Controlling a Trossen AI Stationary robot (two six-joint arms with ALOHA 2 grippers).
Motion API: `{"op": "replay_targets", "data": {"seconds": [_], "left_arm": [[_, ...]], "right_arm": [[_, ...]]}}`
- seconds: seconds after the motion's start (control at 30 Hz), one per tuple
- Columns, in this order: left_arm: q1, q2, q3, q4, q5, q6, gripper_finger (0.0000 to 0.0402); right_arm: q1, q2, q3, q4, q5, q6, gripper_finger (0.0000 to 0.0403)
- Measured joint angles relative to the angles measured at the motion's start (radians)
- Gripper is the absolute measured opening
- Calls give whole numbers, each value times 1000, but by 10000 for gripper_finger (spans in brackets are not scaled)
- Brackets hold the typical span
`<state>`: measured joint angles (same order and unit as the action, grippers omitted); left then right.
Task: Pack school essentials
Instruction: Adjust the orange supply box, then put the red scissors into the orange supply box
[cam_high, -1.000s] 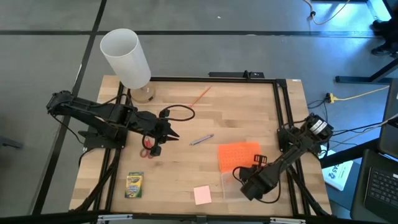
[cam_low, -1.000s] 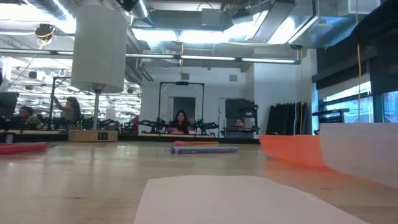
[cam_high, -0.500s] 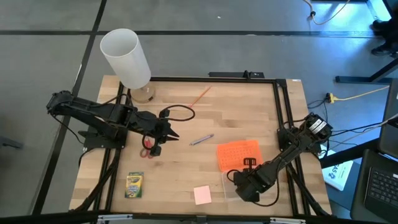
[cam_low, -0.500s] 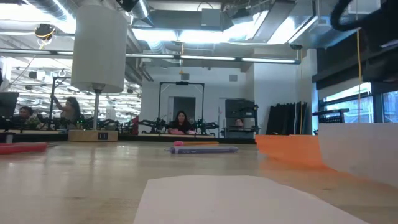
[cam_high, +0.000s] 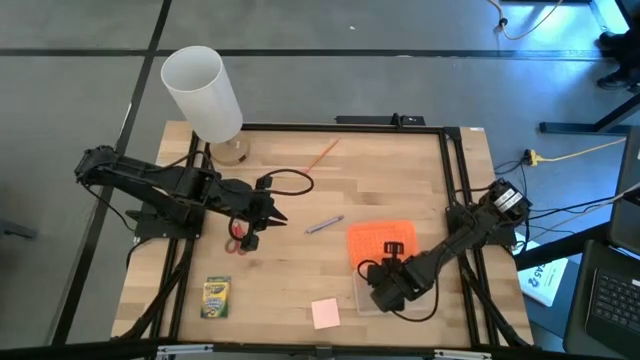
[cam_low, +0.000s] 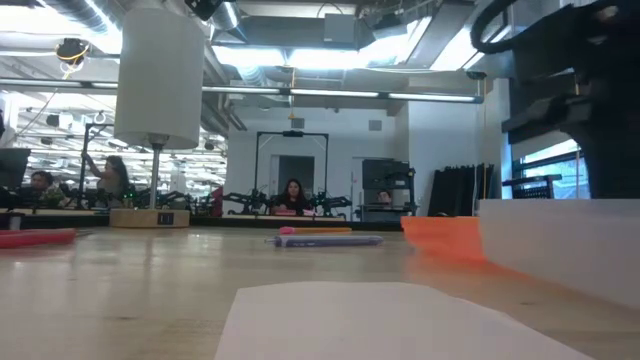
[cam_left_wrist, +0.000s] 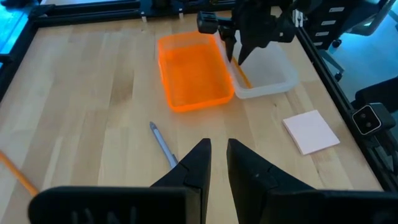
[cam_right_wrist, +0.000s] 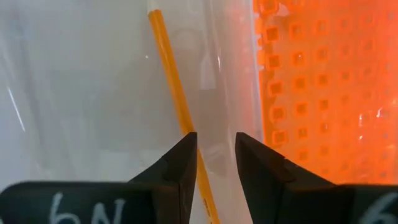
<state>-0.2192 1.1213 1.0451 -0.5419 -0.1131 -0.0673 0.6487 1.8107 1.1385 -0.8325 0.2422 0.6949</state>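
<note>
My right gripper (cam_right_wrist: 216, 165) stands over the clear plastic box (cam_high: 368, 300) at the near right, part open by the wall beside the orange lid (cam_high: 382, 243). An orange pencil (cam_right_wrist: 171, 81) lies inside the box. My left gripper (cam_left_wrist: 219, 149) hangs slightly open and empty above the red-handled scissors (cam_high: 238, 243) at the left. Flat on the table lie the blue-grey pen (cam_high: 324, 224), the crayon box (cam_high: 216, 296), the pink sticky-note pad (cam_high: 325, 313) and a second pencil (cam_high: 322, 153). My right gripper has both fingers inside the clear box, one by the pencil and the other by the wall on the lid side. The fingers come from above, pointing steeply down. The box stands on the table.
A tall white cylinder (cam_high: 203, 95) stands at the far left corner. A black frame rail (cam_high: 455, 190) runs along the table's edges. The lid lies flat against the box's far side. Bare wood lies in the middle and the far right of the table.
My right gripper has gone from the near right corner toward the table's left and has rolled and tipped. The clear box has slid a little to the left with it, and the orange lid has been shoved slightly left and far.
</note>
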Motion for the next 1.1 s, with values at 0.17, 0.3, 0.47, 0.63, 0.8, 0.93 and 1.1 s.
{"op": "replay_targets", "data": {"seconds": [0.17, 0.3, 0.47, 0.63, 0.8, 0.93, 1.1], "left_arm": [[0, 0, 0, 0, 0, 0, 47], [0, 0, 0, -1, 0, 0, 47], [0, 0, 0, -6, 0, -3, 47], [0, 0, 1, 27, 0, -78, 47], [0, 0, 1, 42, 0, -83, 47], [0, 0, 1, 41, 0, -86, 47], [1, 0, 1, 11, -7, -138, 47]], "right_arm": [[-25, 0, 0, -17, 40, -11, 113], [-39, 0, 0, -38, 48, -27, 113], [-51, 0, 0, -62, 60, -25, 113], [-50, -22, 35, -91, 29, -23, 109], [-70, -76, 95, -130, 29, -19, 102], [-96, -116, 155, -136, 79, -46, 102], [-125, -162, 197, -148, 124, -97, 101]]}}
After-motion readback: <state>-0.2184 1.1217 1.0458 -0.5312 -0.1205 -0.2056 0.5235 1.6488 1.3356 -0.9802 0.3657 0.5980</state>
